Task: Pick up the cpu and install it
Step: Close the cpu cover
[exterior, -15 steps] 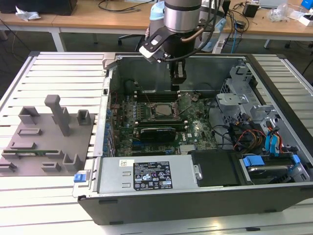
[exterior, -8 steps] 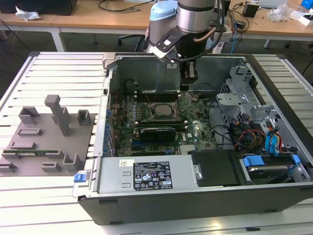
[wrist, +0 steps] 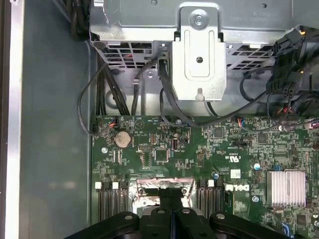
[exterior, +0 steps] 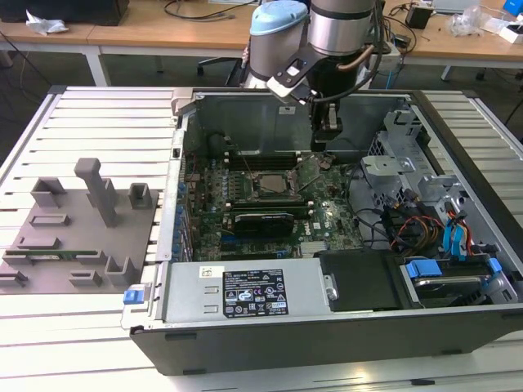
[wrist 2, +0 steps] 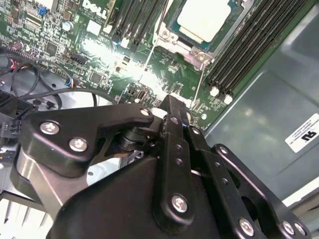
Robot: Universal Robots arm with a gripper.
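Note:
The cpu (exterior: 275, 181) lies flat in the socket in the middle of the green motherboard (exterior: 245, 192), inside the open computer case. Its pale silvery top (wrist 2: 204, 17) sits within the socket's metal frame. My gripper (exterior: 322, 155) hangs inside the case, just to the exterior view's right of the socket, low over the board. In both wrist views its black fingers (wrist: 166, 199) are pressed together, and I see nothing between them. A thin wire lever (wrist 2: 199, 82) runs from the socket toward the fingertips (wrist 2: 172, 112).
A grey fixture plate (exterior: 82, 233) with upright posts lies on the slatted table to the exterior view's left of the case, with a thin green stick (exterior: 49, 255) on it. A black expansion card (exterior: 261, 220), drive cages (exterior: 409, 175) and cables (exterior: 409, 229) crowd the case.

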